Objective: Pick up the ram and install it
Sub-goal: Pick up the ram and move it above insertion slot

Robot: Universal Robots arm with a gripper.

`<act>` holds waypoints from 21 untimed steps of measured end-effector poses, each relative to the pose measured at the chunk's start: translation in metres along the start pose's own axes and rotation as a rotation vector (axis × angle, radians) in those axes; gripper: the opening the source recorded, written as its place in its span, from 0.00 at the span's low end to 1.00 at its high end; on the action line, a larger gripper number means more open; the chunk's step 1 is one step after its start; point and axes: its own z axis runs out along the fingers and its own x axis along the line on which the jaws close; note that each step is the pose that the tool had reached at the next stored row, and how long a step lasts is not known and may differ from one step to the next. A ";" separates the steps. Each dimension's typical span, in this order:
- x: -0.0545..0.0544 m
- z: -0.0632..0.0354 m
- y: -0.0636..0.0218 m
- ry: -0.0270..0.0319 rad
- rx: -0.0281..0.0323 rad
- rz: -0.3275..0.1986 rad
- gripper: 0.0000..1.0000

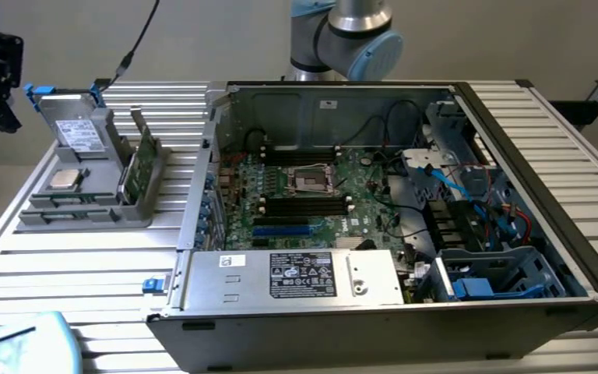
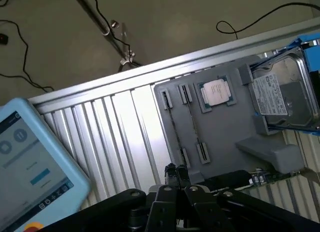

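The ram (image 1: 145, 167) is a thin green stick standing on edge in the grey holder (image 1: 81, 210), in a long narrow slot at its near end. My gripper (image 1: 5, 121) hangs above the table's far corner at the exterior view's left, beyond the holder and well away from the ram. In the wrist view the black fingertips (image 2: 172, 173) are pressed together with nothing between them, so the gripper (image 2: 176, 172) is shut and empty. A green board edge, an expansion card, runs along the holder (image 2: 225, 137) close to the fingers.
The holder also carries a square silver processor (image 2: 216, 93) and a grey drive (image 2: 280, 94). The open computer case (image 1: 382, 210) shows its motherboard with black memory slots (image 1: 299, 204). A light-blue tablet (image 1: 13, 343) lies at the table's near corner.
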 end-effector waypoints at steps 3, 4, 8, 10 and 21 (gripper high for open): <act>0.000 0.0000 -0.0001 -0.0060 0.0268 -0.024 0.11; 0.000 0.0001 -0.0001 -0.0070 0.0324 -0.036 0.11; 0.000 0.0003 -0.0001 -0.0057 0.0363 -0.108 0.11; 0.000 0.0004 -0.0001 -0.0048 0.0360 -0.144 0.11; 0.000 0.0015 -0.0002 -0.0021 0.0344 -0.344 0.11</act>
